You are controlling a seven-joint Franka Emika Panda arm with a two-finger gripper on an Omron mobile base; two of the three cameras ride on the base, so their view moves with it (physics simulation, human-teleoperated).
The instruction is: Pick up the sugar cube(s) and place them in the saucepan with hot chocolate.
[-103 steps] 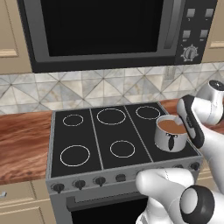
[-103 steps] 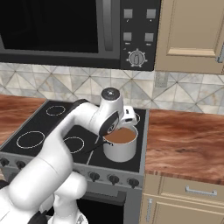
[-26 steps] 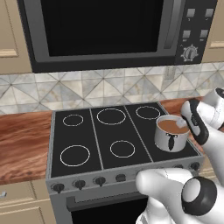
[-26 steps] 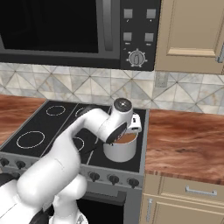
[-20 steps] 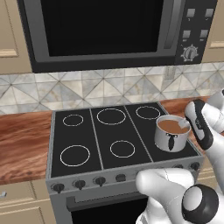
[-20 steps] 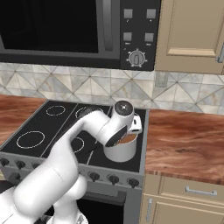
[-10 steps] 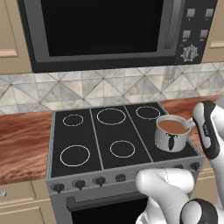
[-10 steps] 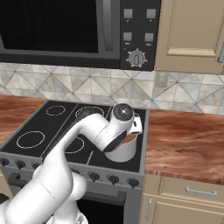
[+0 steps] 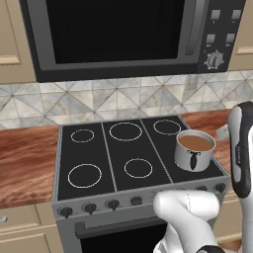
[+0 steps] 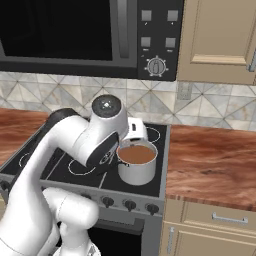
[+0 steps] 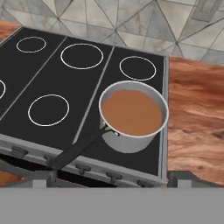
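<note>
Our tool (image 11: 109, 177) is spread wide with nothing in it and has moved back from above the saucepan (image 11: 133, 116) on the stove's (image 9: 99, 153) front right ring, so we think the sugar is in.

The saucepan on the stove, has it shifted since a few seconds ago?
No. The saucepan sits on the same front right burner of the stove.
</note>
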